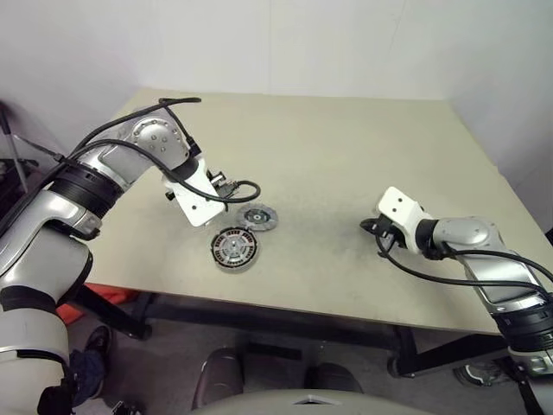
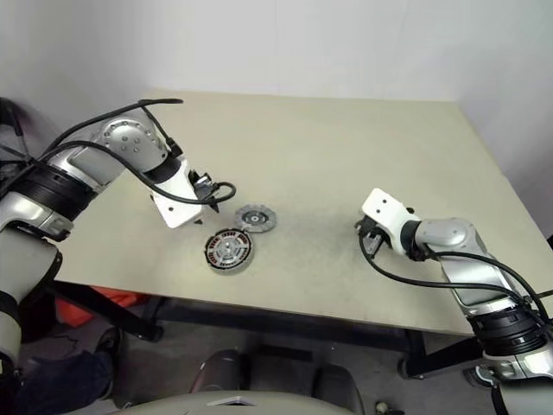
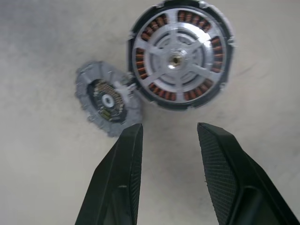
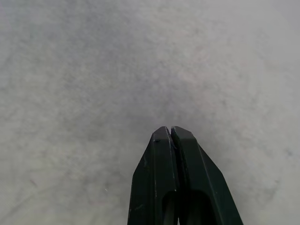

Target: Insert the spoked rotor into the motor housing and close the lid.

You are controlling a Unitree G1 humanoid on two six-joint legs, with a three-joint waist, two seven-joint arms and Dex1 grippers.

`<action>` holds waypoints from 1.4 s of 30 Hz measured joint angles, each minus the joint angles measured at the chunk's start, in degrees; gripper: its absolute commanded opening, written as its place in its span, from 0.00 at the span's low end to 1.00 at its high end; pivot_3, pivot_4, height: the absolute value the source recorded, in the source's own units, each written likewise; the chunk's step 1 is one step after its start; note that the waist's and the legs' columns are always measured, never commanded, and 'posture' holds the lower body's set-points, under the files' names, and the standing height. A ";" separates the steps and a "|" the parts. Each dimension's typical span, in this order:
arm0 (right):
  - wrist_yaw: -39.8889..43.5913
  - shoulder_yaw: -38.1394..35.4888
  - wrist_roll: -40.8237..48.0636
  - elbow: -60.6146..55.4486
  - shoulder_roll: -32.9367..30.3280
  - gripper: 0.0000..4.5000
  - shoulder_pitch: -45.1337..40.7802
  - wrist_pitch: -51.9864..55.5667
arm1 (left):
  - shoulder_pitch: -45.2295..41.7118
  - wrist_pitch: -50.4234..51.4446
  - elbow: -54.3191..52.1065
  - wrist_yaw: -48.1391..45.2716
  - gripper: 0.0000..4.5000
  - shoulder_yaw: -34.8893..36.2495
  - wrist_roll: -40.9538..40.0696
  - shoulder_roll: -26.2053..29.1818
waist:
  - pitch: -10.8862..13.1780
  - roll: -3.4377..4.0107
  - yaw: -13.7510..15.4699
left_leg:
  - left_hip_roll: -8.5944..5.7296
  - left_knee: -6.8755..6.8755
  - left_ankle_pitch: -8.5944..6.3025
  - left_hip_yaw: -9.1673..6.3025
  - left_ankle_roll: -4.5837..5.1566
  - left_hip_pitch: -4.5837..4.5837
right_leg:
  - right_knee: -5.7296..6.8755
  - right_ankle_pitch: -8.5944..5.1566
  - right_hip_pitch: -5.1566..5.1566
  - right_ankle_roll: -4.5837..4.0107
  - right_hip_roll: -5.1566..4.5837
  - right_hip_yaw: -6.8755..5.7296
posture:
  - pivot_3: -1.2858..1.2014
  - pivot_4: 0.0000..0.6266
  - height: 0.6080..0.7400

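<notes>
Just beyond the fingertips of your left end effector (image 3: 169,129), the motor housing (image 3: 180,54) lies flat on the surface (image 1: 346,147), and the spoked rotor (image 3: 175,58) already sits inside it: black rim around the outside, silver spokes running to a silver hub, and the copper-coloured windings showing through the gaps between the spokes. The lid (image 3: 107,101), all grey with a notched edge, lies flat on the surface right beside the housing, its edge touching or very nearly touching the housing's rim; it is not on top of the housing. Neither part is in contact with your left end effector. Its two black fingers (image 3: 123,168) stand partly apart with nothing between them, pointing steeply down at the surface, and the gap between them lines up roughly with the housing.

From the head views you see the housing with its rotor nearer the front edge of the surface and the lid just behind it, both directly beside the left end effector.

Your right end effector (image 4: 170,132) is well apart from all three parts, off to the right side of the surface. Its fingers are pressed together, holding nothing, hanging over bare surface.
</notes>
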 measured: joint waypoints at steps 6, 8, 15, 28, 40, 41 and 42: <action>0.13 -0.53 0.00 0.33 0.01 0.00 0.03 -0.46 | 0.30 -0.29 -5.11 0.00 0.43 -4.04 -2.18 2.29 | 0.00 0.00 0.34 | 0.06 0.01 0.00 0.08 -0.01 0.02 | 0.08 0.00 -0.05 -0.01 0.02 0.01 | 0.52 0.00 1.00; 0.05 -0.53 0.00 0.33 0.04 0.00 0.06 -0.46 | 0.59 -0.26 -5.88 -0.01 0.43 -4.63 -2.39 3.50 | 0.00 0.00 0.34 | 0.06 0.01 0.00 0.11 -0.01 0.02 | 0.08 0.00 -0.06 -0.01 0.02 0.01 | 0.52 0.00 1.00; -0.55 -0.53 -0.03 1.52 0.37 0.00 -0.20 -0.57 | 1.76 -0.06 -5.22 -0.01 0.62 -5.82 -1.57 3.02 | 0.00 0.00 0.37 | 0.06 0.08 0.00 0.40 -0.01 0.02 | 0.10 0.00 -0.04 -0.01 0.01 0.03 | 0.52 0.00 1.00; -1.83 -0.50 -0.49 2.67 1.49 0.00 -1.87 -1.00 | 3.34 -5.52 0.00 -0.01 0.69 -4.90 4.86 0.91 | 0.00 0.00 0.41 | 0.12 0.08 -0.01 0.67 0.02 0.01 | 0.14 0.00 -0.10 -0.02 0.02 0.05 | 0.52 0.00 1.00; -3.80 -1.31 1.78 -5.26 3.30 0.00 -1.18 2.51 | 3.40 -7.59 2.70 -0.01 0.69 -6.16 4.97 -2.77 | 0.00 0.00 0.49 | 0.12 0.15 0.00 0.69 0.00 0.05 | 0.26 0.00 -0.08 -0.03 0.01 0.06 | 0.52 0.00 1.00; -4.18 -1.36 1.84 -5.60 3.32 0.00 -1.45 2.97 | 3.23 -7.91 3.36 -0.01 0.69 -6.15 5.20 -3.51 | 0.00 0.00 0.51 | 0.12 0.17 0.00 0.70 0.00 0.05 | 0.29 0.00 -0.08 -0.03 0.00 0.06 | 0.52 0.00 1.00; -4.57 -1.50 1.98 -5.79 3.33 0.00 -1.74 3.50 | 3.12 -8.29 4.08 -0.01 0.69 -6.15 5.44 -4.25 | -0.01 0.00 0.51 | 0.12 0.20 0.00 0.69 0.00 0.05 | 0.31 0.00 -0.08 -0.03 0.00 0.07 | 0.52 0.00 1.00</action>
